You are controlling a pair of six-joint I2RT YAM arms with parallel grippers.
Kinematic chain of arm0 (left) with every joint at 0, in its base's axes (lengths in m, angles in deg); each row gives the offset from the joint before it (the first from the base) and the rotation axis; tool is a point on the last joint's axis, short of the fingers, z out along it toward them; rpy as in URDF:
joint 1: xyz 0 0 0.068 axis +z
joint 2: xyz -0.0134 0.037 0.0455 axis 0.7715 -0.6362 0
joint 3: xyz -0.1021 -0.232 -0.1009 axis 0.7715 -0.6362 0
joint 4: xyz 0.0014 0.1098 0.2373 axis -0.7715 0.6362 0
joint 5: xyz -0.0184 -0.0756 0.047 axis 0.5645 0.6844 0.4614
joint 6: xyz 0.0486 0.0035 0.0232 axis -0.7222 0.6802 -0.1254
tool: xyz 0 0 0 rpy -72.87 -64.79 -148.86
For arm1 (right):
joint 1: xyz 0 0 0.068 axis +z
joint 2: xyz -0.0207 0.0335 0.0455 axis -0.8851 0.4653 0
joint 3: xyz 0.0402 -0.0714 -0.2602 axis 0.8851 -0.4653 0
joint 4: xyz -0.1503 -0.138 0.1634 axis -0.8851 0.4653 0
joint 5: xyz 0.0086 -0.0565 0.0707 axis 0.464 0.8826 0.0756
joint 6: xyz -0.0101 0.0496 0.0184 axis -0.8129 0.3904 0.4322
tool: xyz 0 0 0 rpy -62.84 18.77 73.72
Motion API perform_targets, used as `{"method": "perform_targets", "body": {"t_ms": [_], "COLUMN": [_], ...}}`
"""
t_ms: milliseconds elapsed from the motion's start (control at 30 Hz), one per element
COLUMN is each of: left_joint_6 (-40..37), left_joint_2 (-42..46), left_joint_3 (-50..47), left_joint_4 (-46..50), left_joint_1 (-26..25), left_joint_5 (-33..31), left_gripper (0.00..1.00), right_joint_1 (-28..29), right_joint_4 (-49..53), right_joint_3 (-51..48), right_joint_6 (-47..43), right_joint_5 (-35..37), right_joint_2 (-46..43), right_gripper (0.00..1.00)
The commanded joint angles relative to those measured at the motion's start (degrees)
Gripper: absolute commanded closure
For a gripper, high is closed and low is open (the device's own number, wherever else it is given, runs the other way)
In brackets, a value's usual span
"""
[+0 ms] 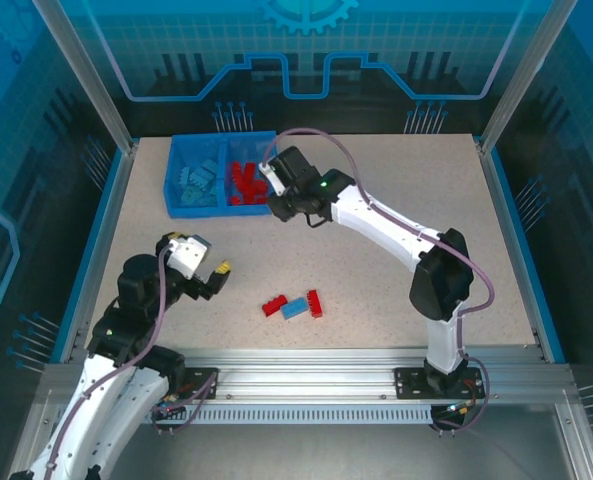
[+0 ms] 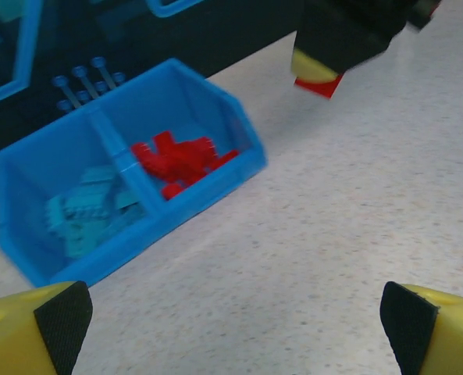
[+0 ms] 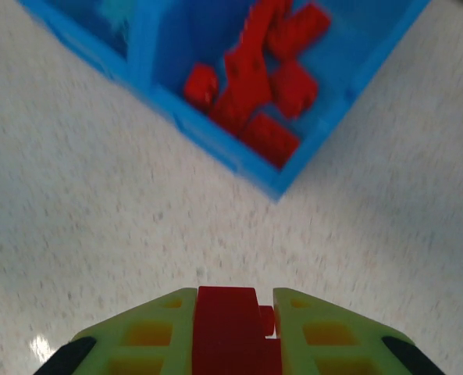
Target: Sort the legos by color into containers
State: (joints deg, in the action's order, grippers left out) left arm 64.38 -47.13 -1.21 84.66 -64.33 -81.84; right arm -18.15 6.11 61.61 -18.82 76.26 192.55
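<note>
red lego (image 3: 227, 328) pinched tight in our right gripper (image 3: 231, 306), just beside the bin (image 3: 215, 144). our left gripper (image 2: 233, 316) gapes wide, empty.

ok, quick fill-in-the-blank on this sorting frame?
1. The right gripper is shut on a ___ brick.
2. The left gripper is ___ and empty.
3. Seen from the top, the bin holds its red pile in the ___ compartment.
4. ___ loose bricks lie on the table.
Missing: red; open; right; three.

Bin (image 2: 137, 242) smeared by motion blur in left wrist view, light blue bricks (image 2: 83, 215) inside indistinct, uncountable, red brick (image 3: 225, 336) in right gripper (image 3: 235, 301) cropped by lower edge
</note>
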Motion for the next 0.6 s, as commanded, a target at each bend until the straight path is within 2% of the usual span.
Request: {"method": "perform_targets", "body": {"t_ms": [0,167,400,567], "left_joint_6": [1.25,0.4,-1.42,-1.93], "left_joint_2": [1.84,1.89,-0.96,-1.0], "left_joint_3": [-1.32,-1.88,-2.04,-2.98], "left_joint_4": [-0.84,-1.32,-3.2,-3.69], "left_joint_1": [1.0,1.13,1.48,2.38], "left_joint_5": [-6.4,-0.43,3.0,5.22], "left_gripper": [0.01,0.01,0.01,0.01], "right_joint_1": [-0.26,-0.67,-2.19,-2.63], "right_joint_4": [-3.89,-6.58,-6.21,-15.75], "right_joint_3": [7.53,21.29,48.55,52.2], "right_joint_6": [-2.2,-7.63,-14.47,-20.89], "right_joint_5": [4.92,11.92,12.58,14.38], "right_joint_2": [5.96,17.53,37.78,44.7], "right_gripper": [0.77,0.78,0.77,0.75]}}
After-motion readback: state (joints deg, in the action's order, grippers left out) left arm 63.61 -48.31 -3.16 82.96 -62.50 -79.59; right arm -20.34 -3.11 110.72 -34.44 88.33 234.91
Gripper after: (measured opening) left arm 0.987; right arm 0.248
